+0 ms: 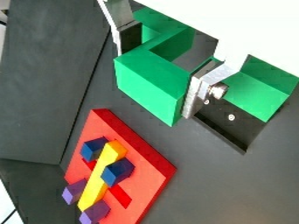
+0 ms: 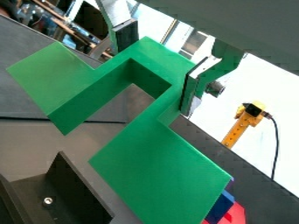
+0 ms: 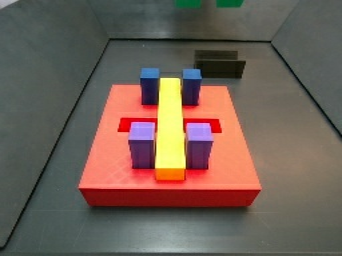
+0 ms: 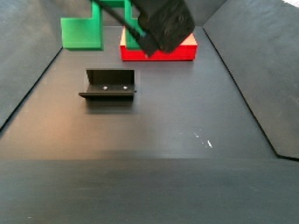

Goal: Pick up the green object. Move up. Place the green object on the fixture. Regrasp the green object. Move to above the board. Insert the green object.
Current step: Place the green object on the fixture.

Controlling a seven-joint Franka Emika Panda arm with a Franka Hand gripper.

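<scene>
A: Side view, upper left: where was the bright green blocky plastic piece [image 4: 82, 31]?

B: Raised clear of the dark floor, left of the black two-finger gripper [image 4: 149, 39]. In a wrist view a silver finger plate [image 1: 201, 91] pressed its side; jaws clamped on it.

A: Centre?

B: Dark L-shaped bracket fixture [image 4: 108, 86] standing bare, below the piece in frame.

A: Further right?

B: Flat red square board [image 4: 162, 52] at upper centre, partly behind the gripper. Yellow bar [image 3: 170, 125] lay on it between blue and purple blocks.
</scene>
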